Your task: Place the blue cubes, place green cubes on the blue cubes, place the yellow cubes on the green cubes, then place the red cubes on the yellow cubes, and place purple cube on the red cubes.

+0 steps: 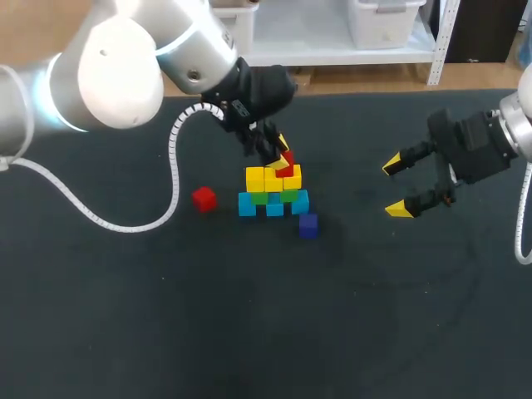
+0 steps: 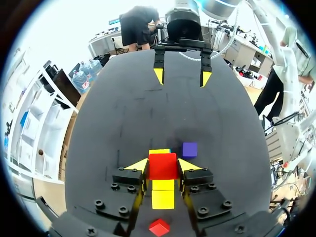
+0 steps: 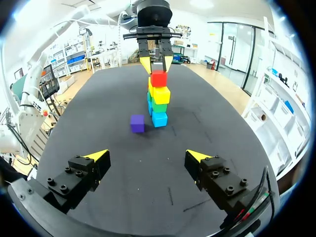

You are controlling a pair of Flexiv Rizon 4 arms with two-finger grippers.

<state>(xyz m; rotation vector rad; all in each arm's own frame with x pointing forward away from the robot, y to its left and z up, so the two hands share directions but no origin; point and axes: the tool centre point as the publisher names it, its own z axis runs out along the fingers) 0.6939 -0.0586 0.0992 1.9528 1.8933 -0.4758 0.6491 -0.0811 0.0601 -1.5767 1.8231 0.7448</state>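
Head view: the left gripper (image 1: 281,158) is clenched on a red cube (image 1: 288,166) resting on the yellow cubes (image 1: 255,179), which stand on green cubes (image 1: 288,196) and blue cubes (image 1: 247,204). A second red cube (image 1: 204,198) lies apart from them, and the purple cube (image 1: 308,225) lies just beside the blue row. The right gripper (image 1: 400,186) is released, well apart.

Left wrist view: both yellow fingertips (image 2: 138,164) touch the red cube's sides.

Right wrist view: the right gripper's fingers stand wide apart, and the stack is far ahead of them.
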